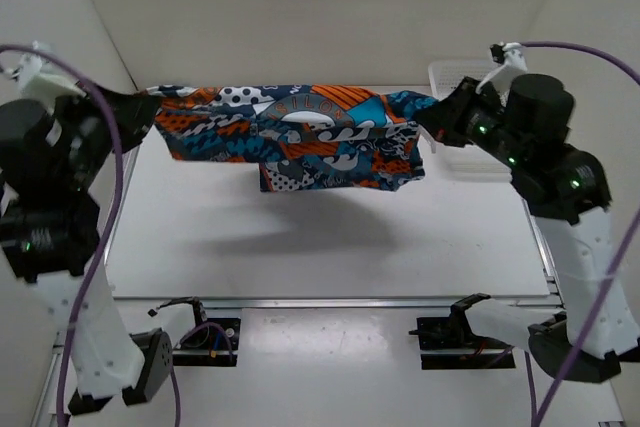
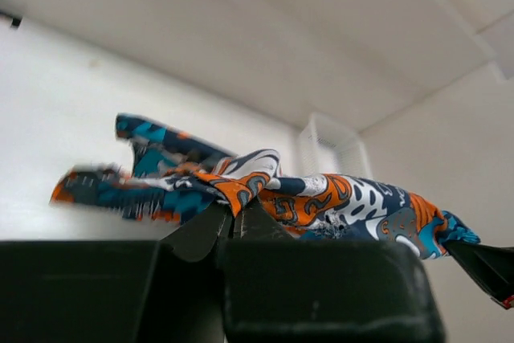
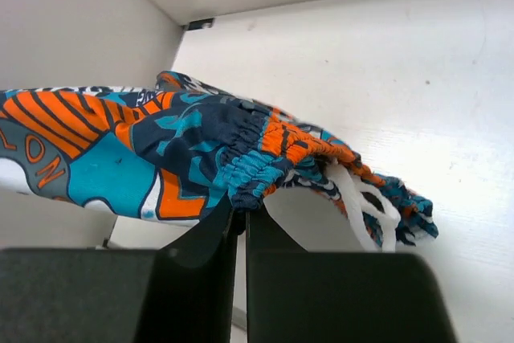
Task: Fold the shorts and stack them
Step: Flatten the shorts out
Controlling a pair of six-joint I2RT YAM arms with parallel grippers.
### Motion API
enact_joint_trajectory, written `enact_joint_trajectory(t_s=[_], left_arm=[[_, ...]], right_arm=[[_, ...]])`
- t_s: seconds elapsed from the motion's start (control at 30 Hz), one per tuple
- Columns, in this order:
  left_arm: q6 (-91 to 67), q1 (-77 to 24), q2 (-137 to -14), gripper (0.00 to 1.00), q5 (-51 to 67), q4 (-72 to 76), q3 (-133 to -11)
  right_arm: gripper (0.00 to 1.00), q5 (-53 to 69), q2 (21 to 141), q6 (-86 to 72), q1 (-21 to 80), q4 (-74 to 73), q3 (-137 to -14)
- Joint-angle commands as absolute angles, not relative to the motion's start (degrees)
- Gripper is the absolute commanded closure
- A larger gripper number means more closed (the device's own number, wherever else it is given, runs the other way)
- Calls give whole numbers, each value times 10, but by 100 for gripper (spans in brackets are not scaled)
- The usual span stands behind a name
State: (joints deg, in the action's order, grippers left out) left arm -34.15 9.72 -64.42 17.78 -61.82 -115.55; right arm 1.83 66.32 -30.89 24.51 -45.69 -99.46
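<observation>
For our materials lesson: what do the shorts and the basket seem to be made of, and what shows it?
The shorts: soft, matte printed fabric; they sag and crease, with a gathered waistband and white drawcord. The basket: seemingly stiff white plastic mesh; its grid walls stand upright.

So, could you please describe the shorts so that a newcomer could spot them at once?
Look above the white table: the shorts hang stretched in the air, one end in the left pincer, the other in the right pincer. Their busy orange, blue, teal, white and black print sets them apart from the plain white mesh basket near the right pincer.
</observation>
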Motion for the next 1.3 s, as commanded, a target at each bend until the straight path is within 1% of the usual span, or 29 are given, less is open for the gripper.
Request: enact_joint_trajectory(t_s=[0.0,0.07,0.1,0.13,0.23,0.27,0.4,0.47,0.53,0.6,0.67,0.7,0.73,0.77,0.83,0.87,0.93,0.97,1.0,1.03,1.07,1.13,1.17,1.27], left_arm=[[-355,113,-616,89,115,-636,-1186],[-361,113,-587,89,78,-636,-1222],[-366,107,-587,89,64,-636,-1242],[-367,100,-580,89,35,-649,-1290],[-367,80,-580,89,0,-650,-1355],[-367,74,-580,89,-22,-655,-1396],[-361,43,-592,89,-40,-645,-1432],[-361,35,-613,89,-40,-635,-1409],[-353,35,-632,89,-23,-628,-1384],[-353,35,-666,89,4,-616,-1318],[-348,35,-702,89,26,-601,-1266],[-343,35,-714,89,42,-581,-1210],[-343,35,-726,89,52,-566,-1182],[-337,40,-759,89,52,-561,-1163],[-330,40,-800,89,59,-542,-1123],[-330,47,-824,89,59,-542,-1118],[-316,52,-899,89,54,-533,-1118],[-316,52,-924,89,48,-527,-1123],[-307,52,-979,89,48,-527,-1130],[-301,58,-1005,89,48,-527,-1150],[-301,58,-1030,89,48,-527,-1161],[-295,63,-1094,89,48,-527,-1197],[-290,63,-1113,89,55,-527,-1210],[-282,75,-1168,89,67,-527,-1266]], right_arm=[[100,37,627,-223,236,-556,-1055],[100,54,608,-218,236,-577,-1085],[100,59,600,-218,236,-601,-1122],[100,68,600,-218,236,-612,-1141],[100,68,600,-213,236,-653,-1213],[100,61,600,-213,236,-661,-1227],[100,41,600,-223,236,-671,-1251],[100,21,606,-229,236,-679,-1245],[100,7,611,-229,236,-679,-1206],[100,-18,630,-229,236,-665,-1171],[100,-32,649,-229,236,-636,-1102],[100,-33,657,-223,236,-622,-1077],[100,-39,666,-223,236,-607,-1055],[100,-44,688,-223,236,-570,-1008],[100,-49,719,-223,236,-535,-971],[100,-49,759,-217,236,-499,-945],[100,-49,810,-217,231,-472,-940],[100,-49,868,-217,231,-455,-930],[100,-49,900,-217,226,-437,-936],[100,-49,931,-217,226,-428,-942],[100,-49,993,-217,226,-418,-949],[100,-49,1052,-222,219,-410,-989],[100,-49,1103,-222,211,-410,-1004],[100,-33,1172,-234,199,-405,-1065]])
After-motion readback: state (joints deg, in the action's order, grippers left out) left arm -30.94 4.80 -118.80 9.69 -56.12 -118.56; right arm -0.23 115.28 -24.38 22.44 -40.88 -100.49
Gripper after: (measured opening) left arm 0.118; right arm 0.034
